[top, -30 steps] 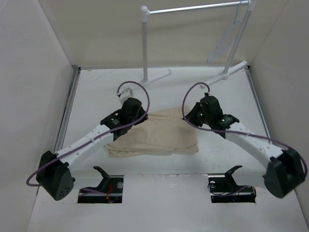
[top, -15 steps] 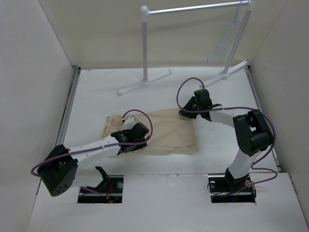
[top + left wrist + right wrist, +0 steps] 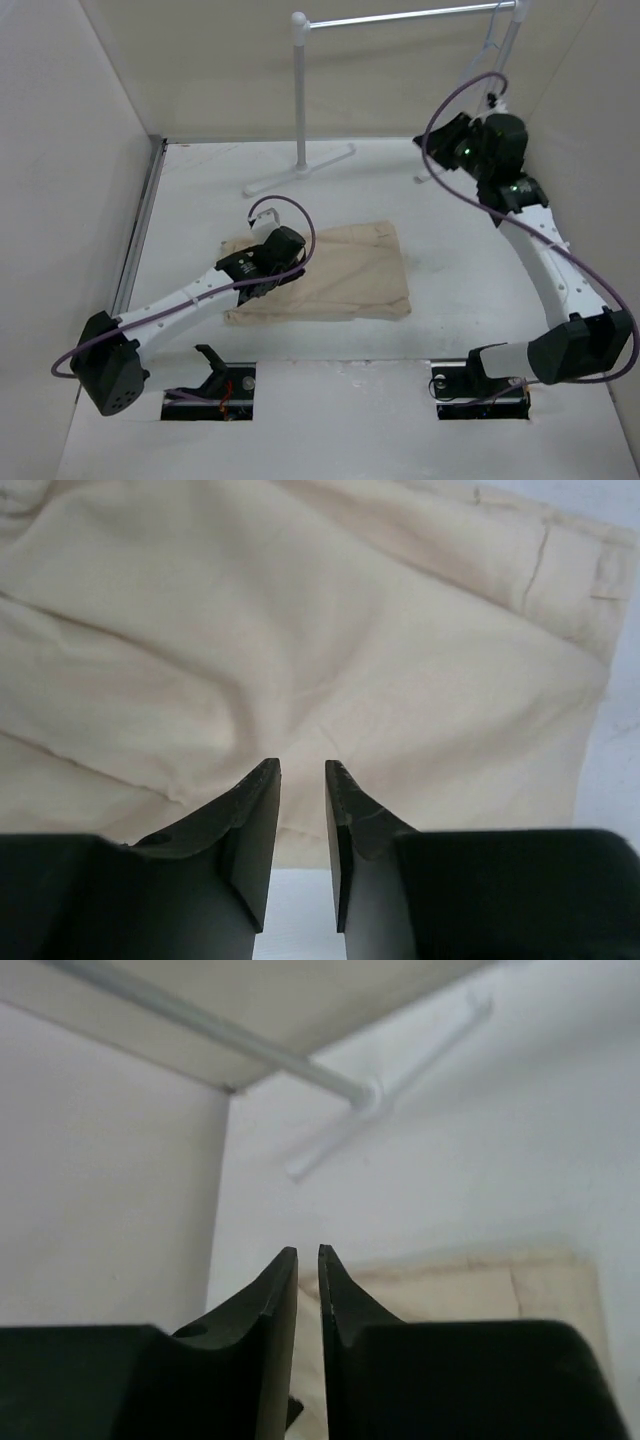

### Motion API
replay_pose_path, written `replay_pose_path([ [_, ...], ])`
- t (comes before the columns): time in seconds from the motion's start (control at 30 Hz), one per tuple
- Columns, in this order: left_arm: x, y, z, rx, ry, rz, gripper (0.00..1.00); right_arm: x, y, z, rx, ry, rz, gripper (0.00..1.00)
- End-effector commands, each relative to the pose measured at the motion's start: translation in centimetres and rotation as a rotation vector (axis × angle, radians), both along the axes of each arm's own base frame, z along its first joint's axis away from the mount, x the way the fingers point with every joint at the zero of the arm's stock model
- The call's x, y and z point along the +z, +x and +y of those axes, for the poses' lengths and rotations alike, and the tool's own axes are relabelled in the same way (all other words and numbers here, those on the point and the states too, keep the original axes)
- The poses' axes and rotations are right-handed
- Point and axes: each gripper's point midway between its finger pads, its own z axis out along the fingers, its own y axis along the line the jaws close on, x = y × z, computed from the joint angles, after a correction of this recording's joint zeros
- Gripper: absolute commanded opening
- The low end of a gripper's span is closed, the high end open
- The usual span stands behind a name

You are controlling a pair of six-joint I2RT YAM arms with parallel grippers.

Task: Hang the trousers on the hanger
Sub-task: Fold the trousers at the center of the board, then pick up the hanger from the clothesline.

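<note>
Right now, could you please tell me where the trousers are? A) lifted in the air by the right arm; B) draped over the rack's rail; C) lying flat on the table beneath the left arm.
C: the trousers lie flat on the table under the left arm; the right arm, up by the rack, holds no cloth.

Trousers on table, before rack.
</note>
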Motion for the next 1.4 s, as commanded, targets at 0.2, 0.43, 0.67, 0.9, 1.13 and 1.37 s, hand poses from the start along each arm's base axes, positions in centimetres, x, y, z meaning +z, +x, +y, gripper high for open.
replay_pose_path([
  [0.2, 3.5, 3.3, -2.1, -0.041, -0.006, -0.087, 0.17, 9.6, 10.8, -11.1, -0.239, -0.130, -0.146, 0.54],
  [0.43, 3.5, 3.9, -1.7, -0.024, -0.021, -0.081, 0.24, 8.5, 14.8, -13.8, -0.286, -0.160, -0.082, 0.62],
  [0.67, 3.2, 4.5, -1.2, -0.004, -0.024, -0.070, 0.26, 7.7, 16.4, -11.7, -0.175, -0.112, -0.108, 0.43],
  [0.9, 3.0, 4.4, -1.9, -0.020, -0.027, -0.068, 0.27, 11.0, 15.5, -10.5, -0.123, -0.096, -0.212, 0.14],
  [1.13, 5.9, 6.0, -2.3, -0.030, -0.051, -0.125, 0.38, 15.4, 11.9, -9.7, -0.095, -0.157, -0.319, 0.10],
  [1.37, 12.8, 8.5, -5.0, -0.120, -0.134, -0.228, 0.51, 12.6, 9.2, -9.5, -0.094, -0.180, -0.224, 0.10],
])
